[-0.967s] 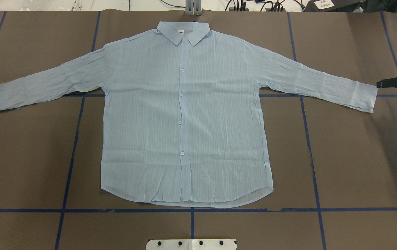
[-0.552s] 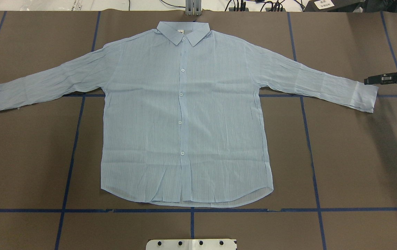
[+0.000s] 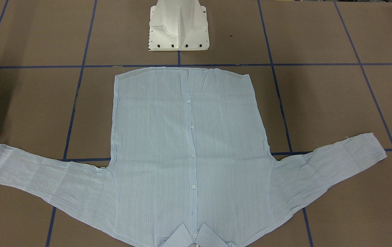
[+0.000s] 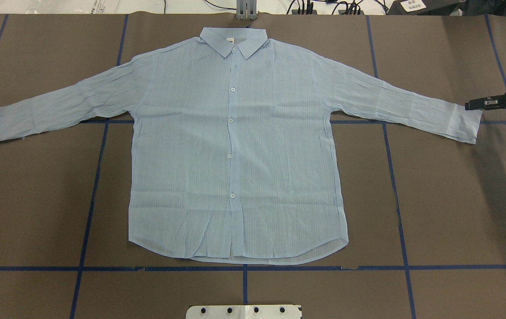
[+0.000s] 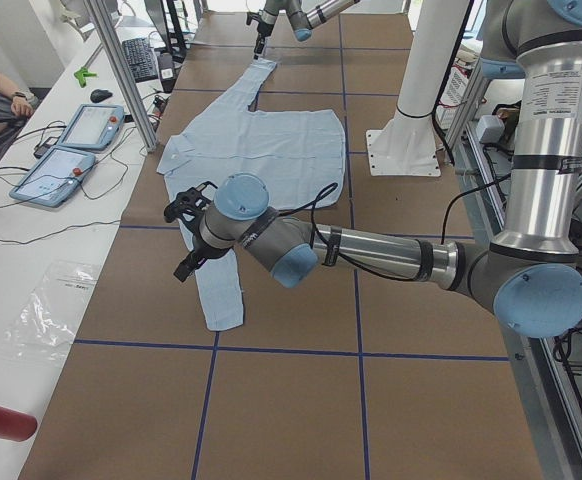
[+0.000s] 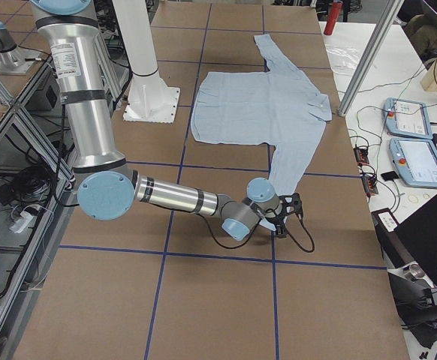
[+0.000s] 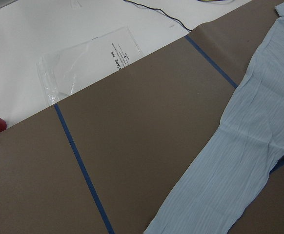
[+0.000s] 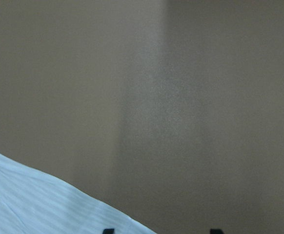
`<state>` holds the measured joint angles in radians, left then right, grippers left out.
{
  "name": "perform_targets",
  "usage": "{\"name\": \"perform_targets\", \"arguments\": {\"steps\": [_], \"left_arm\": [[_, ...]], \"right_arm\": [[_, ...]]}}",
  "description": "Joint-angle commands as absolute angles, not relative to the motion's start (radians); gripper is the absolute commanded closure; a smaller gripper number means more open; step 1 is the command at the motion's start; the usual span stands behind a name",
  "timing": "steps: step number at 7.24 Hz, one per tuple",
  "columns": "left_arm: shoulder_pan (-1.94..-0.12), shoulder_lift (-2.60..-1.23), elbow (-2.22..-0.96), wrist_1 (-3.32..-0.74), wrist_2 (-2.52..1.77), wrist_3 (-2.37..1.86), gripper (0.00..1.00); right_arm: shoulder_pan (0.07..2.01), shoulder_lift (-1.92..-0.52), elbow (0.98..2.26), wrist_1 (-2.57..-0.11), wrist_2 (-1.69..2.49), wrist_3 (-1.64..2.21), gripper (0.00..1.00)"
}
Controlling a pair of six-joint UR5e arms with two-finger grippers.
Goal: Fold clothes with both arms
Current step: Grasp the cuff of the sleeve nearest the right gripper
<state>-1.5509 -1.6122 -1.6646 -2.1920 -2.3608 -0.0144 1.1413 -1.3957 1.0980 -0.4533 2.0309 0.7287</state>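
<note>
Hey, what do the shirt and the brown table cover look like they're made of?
Shirt: thin woven cloth, perhaps cotton or a blend, with a matte finish. It has fine stripes and lots of small crinkles, and seems slightly see-through near the hem.
Table cover: looks like brown paper or card, flat and dull with no sheen.
Blue lines: probably tape.

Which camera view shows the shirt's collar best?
Overhead exterior: the collar lies whole and flat there. The front-facing view cuts it at the bottom edge; side views show it small; wrist views show mostly sleeve and table.
</note>
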Motion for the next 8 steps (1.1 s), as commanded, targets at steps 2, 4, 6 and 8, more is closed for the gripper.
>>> {"name": "perform_targets", "arguments": {"steps": [2, 4, 6, 8], "left_arm": [[-1.552, -1.611, -1.664, -2.192, -2.361, -0.012, 0.00], [-1.551, -1.611, -1.663, -2.192, -2.361, -0.009, 0.00], [-1.551, -1.611, -1.663, -2.191, -2.361, -0.009, 0.00], [-1.551, -1.611, -1.663, -2.192, -2.361, -0.009, 0.00]], "right_arm": [[1.128, -1.396, 1.094, -0.454, 2.019, 0.729, 0.40], [1.121, -1.396, 1.094, -0.454, 2.019, 0.729, 0.62], [1.121, -1.396, 1.101, -0.453, 2.023, 0.732, 1.00], [1.124, -1.400, 1.132, -0.451, 2.029, 0.730, 1.00]]}}
